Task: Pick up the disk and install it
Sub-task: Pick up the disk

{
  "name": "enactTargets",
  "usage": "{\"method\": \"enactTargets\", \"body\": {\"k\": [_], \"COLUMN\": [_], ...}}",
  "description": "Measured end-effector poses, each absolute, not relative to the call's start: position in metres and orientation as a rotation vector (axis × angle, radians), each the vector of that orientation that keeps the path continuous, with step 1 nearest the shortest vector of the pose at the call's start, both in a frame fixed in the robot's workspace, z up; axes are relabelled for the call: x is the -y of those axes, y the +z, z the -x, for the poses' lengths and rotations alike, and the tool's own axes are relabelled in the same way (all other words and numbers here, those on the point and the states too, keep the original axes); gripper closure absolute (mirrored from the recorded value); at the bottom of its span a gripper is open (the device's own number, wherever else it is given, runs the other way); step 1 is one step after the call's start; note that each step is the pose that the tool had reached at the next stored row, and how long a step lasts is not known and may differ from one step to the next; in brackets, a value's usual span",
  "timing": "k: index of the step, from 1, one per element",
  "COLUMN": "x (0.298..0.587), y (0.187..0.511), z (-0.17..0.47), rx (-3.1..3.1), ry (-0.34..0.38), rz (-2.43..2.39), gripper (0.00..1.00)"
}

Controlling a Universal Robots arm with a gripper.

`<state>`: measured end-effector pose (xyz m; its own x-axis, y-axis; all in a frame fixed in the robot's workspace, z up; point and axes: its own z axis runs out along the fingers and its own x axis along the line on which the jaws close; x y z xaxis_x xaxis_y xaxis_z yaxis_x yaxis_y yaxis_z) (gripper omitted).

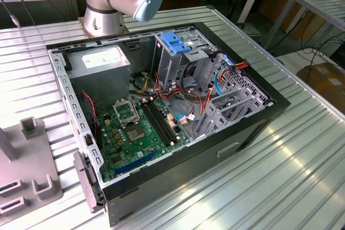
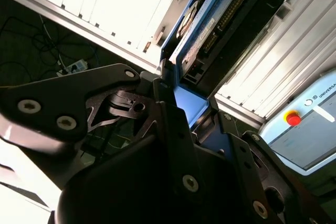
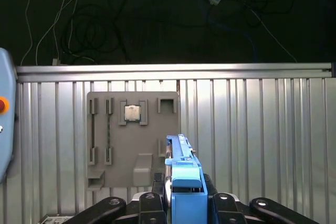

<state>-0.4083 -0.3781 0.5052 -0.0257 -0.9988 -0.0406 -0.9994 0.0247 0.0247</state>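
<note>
The gripper (image 3: 181, 203) is clamped on the disk (image 3: 178, 156), jaws closed against the two sides of its blue carrier frame. It holds the disk edge-on over the ribbed surface (image 3: 262, 129). The second wrist view shows a label strip and bare connector pins. I judge the disk dense, rigid and shock-sensitive. The plastic frame edges look the safest hold, not the board. The open case (image 1: 178, 181) sits mid-frame in the exterior view.

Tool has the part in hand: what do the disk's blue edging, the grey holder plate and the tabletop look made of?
Edging on the disk: smooth, matte blue, probably moulded plastic. The holder plate: uniform dull grey with formed slots, likely plastic, possibly painted. The tabletop: ribbed, bright, reflective silver, seemingly aluminium.
</note>
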Motion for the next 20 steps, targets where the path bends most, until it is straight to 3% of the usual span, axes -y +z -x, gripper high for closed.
{"method": "enactTargets", "body": {"k": [20], "x": [0.378], "y": [0.505], "z": [0.384], "rx": [-2.24], "ry": [0.072], "rz": [2.184], "gripper": [0.63]}}
